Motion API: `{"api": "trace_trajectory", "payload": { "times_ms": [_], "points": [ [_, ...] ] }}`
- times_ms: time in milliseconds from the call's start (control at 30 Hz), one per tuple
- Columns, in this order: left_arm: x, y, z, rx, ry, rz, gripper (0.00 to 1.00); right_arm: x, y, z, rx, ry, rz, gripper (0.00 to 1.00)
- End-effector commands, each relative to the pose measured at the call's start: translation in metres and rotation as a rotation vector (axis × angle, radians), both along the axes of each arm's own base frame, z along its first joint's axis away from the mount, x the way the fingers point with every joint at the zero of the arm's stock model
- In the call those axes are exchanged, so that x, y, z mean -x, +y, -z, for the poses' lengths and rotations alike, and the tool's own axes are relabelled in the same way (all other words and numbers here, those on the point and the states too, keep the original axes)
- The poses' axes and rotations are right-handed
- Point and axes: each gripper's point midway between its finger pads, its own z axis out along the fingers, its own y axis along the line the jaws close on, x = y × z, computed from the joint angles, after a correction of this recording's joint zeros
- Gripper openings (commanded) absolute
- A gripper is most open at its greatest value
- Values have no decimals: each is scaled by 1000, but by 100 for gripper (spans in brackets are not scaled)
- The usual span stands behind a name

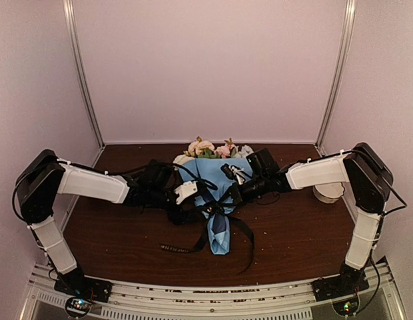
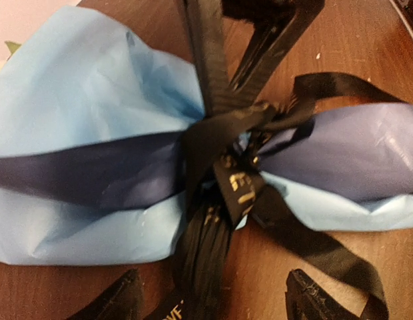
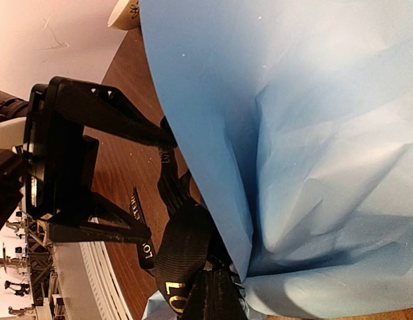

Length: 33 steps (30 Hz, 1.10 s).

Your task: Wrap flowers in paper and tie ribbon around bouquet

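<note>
The paper (image 1: 213, 170) wraps the flowers (image 1: 205, 147); the ribbon (image 2: 236, 187) is knotted. The left claw (image 2: 213, 300) is wide, the right claw (image 2: 250, 93) pinches ribbon. Looks nearly done.

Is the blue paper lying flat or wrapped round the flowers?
Wrapped. The paper forms a cone, pinched in at its waist by the ribbon, with the flowers poking out of its wide end.
</note>
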Motion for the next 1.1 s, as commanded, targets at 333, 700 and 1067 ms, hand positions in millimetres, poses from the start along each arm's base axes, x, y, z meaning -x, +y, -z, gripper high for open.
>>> {"api": "trace_trajectory", "payload": {
  "times_ms": [333, 700, 1067],
  "points": [
    [-34, 58, 49, -268, 75, -148, 74, -7, -2, -20, 10, -67, 12, 0],
    [-20, 65, 67, -269, 206, -229, 0, -18, -25, -22, 92, -125, 139, 0],
    [-6, 89, 65, -223, 289, -428, 0, -2, -78, 7, 173, -82, 288, 0]
  ]
}}
